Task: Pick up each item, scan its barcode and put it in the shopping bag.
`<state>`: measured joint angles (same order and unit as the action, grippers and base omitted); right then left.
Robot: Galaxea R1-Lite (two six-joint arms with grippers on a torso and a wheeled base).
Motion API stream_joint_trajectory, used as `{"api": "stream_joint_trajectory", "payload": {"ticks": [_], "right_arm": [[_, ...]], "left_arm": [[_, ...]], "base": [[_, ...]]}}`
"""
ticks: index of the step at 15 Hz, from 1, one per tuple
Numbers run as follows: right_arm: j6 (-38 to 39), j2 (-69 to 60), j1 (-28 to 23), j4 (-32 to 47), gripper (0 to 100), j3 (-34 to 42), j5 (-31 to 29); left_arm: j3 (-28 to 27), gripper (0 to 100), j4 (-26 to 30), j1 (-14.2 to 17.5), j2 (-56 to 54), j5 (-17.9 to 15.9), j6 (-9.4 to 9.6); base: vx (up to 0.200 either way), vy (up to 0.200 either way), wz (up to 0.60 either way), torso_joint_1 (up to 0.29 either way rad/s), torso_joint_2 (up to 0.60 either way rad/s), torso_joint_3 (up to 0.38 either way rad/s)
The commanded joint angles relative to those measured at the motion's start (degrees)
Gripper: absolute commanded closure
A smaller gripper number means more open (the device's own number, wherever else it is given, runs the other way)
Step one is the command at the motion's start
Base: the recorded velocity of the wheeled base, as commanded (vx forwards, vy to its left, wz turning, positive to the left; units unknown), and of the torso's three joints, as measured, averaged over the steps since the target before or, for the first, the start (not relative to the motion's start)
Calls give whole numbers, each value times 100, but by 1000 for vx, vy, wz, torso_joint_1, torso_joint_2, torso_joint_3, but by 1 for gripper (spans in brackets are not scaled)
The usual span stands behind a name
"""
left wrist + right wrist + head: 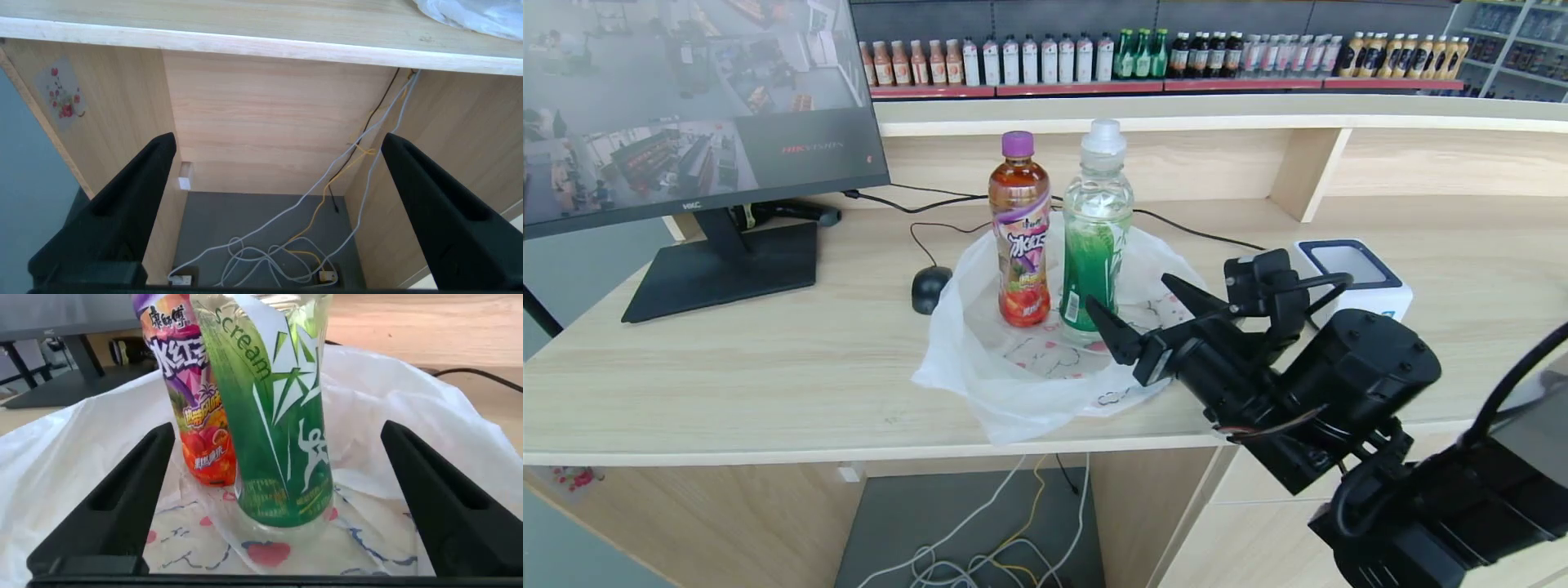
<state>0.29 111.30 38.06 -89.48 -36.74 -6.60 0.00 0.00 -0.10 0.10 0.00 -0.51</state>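
Note:
Two bottles stand upright on the white plastic shopping bag [980, 367] that lies spread on the wooden counter. One is a tea bottle [1019, 233] with a purple cap, the other a clear bottle with a green label [1094, 237] and white cap. My right gripper [1156, 314] hovers open just in front of the green-label bottle [282, 425], with the tea bottle [192, 392] behind and beside it. Its fingers [122, 498] stand wide apart, holding nothing. My left gripper [278, 212] is open above the counter's height, facing the cavity under the desk.
A white barcode scanner box [1352, 273] sits on the counter behind the right arm. A monitor [686, 106] on a black stand, a black mouse [929, 288] and cables occupy the left and back. Loose wires [327, 220] hang under the counter. Shelves of bottles line the background.

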Motion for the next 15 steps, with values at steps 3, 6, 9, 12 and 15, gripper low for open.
{"api": "stream_joint_trajectory", "payload": {"ticks": [3, 6, 9, 12, 15], "right_arm": [[-47, -1216, 263, -52, 0, 1125, -17], [-64, -1418, 263, -52, 0, 1196, -8], [-73, -1392, 263, -52, 0, 1169, -17], [-73, -1471, 281, -52, 0, 1205, -8], [-73, -1471, 272, -52, 0, 1187, -8]], "left_arm": [[0, 0, 0, 1, -1, 0, 7], [0, 0, 0, 1, -1, 0, 7], [0, 0, 0, 1, -1, 0, -2], [0, 0, 0, 1, -1, 0, -2], [0, 0, 0, 1, -1, 0, 7]], "base": [[0, 0, 0, 0, 0, 0], [0, 0, 0, 0, 0, 0], [-67, 0, 0, 1, -1, 1], [-133, 0, 0, 6, 3, 3], [0, 0, 0, 0, 0, 0]]}}
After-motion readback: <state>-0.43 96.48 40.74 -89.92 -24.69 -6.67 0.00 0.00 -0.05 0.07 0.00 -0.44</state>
